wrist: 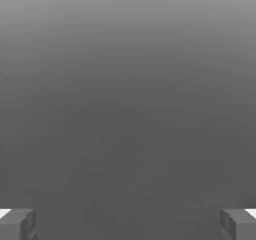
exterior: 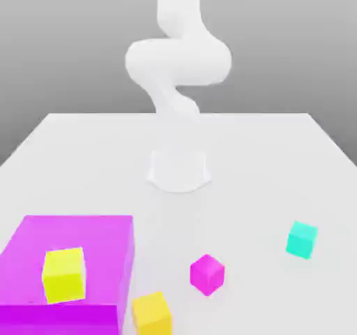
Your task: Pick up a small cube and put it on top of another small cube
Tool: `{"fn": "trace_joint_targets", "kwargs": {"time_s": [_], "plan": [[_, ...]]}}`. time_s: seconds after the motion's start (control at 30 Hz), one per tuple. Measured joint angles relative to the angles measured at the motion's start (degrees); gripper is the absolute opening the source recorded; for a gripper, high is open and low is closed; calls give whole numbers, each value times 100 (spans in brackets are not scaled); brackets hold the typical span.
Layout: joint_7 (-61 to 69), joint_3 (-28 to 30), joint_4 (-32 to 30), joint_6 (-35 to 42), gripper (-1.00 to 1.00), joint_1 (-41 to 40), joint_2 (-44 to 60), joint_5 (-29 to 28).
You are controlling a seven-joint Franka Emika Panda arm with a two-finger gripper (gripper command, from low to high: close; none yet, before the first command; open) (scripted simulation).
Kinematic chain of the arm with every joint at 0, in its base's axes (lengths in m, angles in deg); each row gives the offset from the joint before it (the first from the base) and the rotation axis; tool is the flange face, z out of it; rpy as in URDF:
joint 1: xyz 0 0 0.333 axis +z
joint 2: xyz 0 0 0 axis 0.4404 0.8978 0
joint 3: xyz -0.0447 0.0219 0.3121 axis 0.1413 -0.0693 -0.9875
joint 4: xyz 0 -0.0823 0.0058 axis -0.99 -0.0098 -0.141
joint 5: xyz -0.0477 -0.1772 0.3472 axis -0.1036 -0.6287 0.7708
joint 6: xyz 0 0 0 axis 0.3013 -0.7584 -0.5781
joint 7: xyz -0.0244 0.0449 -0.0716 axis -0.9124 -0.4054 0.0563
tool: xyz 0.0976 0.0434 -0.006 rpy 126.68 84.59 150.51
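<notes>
- Nearest the exterior camera, an orange-yellow cube (exterior: 152,313) sat on the white table (exterior: 279,152), just beside the right wall of a large magenta block (exterior: 104,257).
- A yellow-green cube (exterior: 64,274) rested on top of that large magenta block, near its front edge in the exterior view.
- A little farther back, the small magenta cube (exterior: 207,274) stood alone on the table, near the orange-yellow cube but apart from it.
- The small teal cube (exterior: 302,239) lay on the bare table toward the exterior view's right, well apart from the small magenta cube, untouched, with nothing on it.
- Beyond the cubes, the arm's white round base (exterior: 179,170) stood at the middle of the table, and the white arm (exterior: 178,61) rose from it in a curl, well away from every cube.
- In the hand view, the gripper (wrist: 128,224) was spread wide, one grey fingertip (wrist: 17,224) at each side of the picture, with nothing between them, against a plain grey backdrop.
</notes>
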Motion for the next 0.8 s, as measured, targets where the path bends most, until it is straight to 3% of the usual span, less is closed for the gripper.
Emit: {"fn": "trace_joint_targets", "kwargs": {"time_s": [0.3, 0.5, 0.67, 0.8], "plan": [[962, -451, -999, -1150, 0, 1243, 1922, 462], [1363, -974, -1652, -1909, 0, 1863, 3163, 455], [1250, -1301, -2201, -2552, 0, 2422, 4213, -178], [809, -966, -2228, -3157, 0, 2739, 5056, -917]]}}
